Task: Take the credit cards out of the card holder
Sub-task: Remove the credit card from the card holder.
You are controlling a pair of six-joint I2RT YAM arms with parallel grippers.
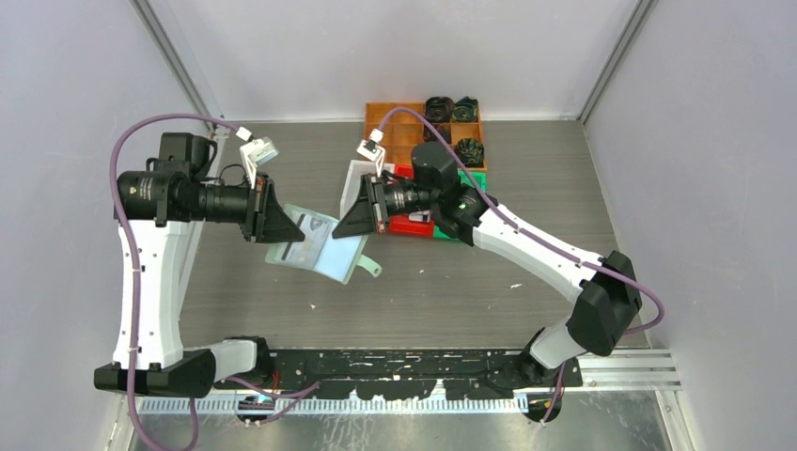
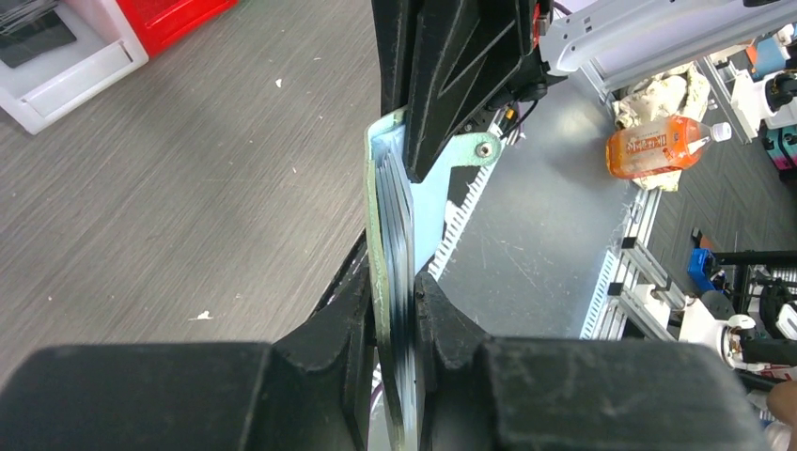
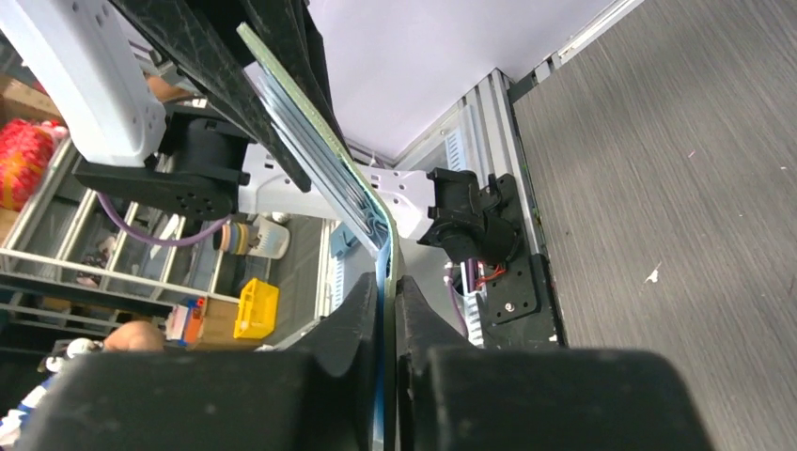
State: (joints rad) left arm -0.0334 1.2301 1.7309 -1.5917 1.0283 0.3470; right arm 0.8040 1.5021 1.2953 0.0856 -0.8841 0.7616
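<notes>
Left gripper [image 2: 395, 299] clamping left edge of pale sage-green folding card holder [image 1: 331, 254]; we are holding it above grey wood-grain table [image 1: 451, 282]. Thin plastic credit cards [image 2: 402, 221] sitting in pockets. Right gripper [image 3: 387, 293] pinching opposite flap. We are judging: spreading step. Next move is calling for left gripper releasing, then pinching one card edge.

The card holder [image 1: 324, 252], pale sage-green with bluish clear pockets, hangs open above the surface, pinched on one side by my left fingers [image 2: 350, 319] and on the other by my right fingers [image 3: 362, 310]. The credit cards [image 2: 397, 230] sit stacked in its pockets.
</notes>
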